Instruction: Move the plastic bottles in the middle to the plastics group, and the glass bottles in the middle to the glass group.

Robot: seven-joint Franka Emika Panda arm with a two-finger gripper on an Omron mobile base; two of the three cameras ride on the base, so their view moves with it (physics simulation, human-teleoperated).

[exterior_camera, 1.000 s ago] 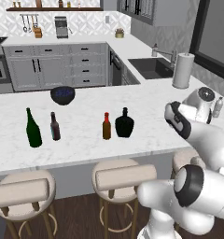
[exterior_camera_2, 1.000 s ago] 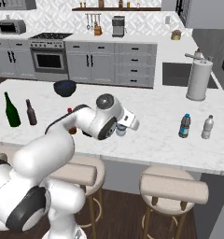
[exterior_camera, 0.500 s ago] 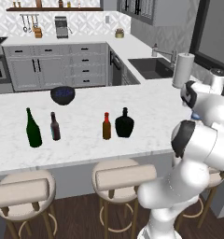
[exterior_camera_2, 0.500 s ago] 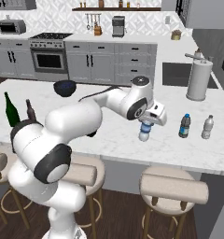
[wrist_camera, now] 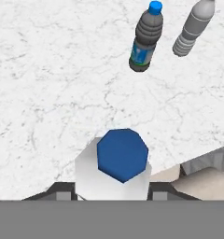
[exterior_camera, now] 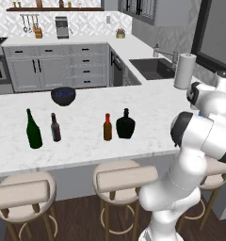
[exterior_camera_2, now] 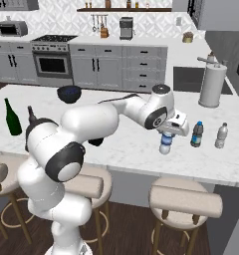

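The gripper had its jaws closed around a small water bottle, upright over the marble counter near its front edge, close to the blue-capped bottle and greyish bottle; the amber bottle and black bottle stood mid-counter

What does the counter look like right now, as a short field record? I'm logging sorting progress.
held item: small water bottle, upright in the gripper, near the counter's front edge
plastics group: blue-capped bottle and greyish bottle, beside the held bottle
middle, unsorted: amber bottle, black round bottle
glass group: green bottle, brown bottle
also present: dark bowl, paper towel roll
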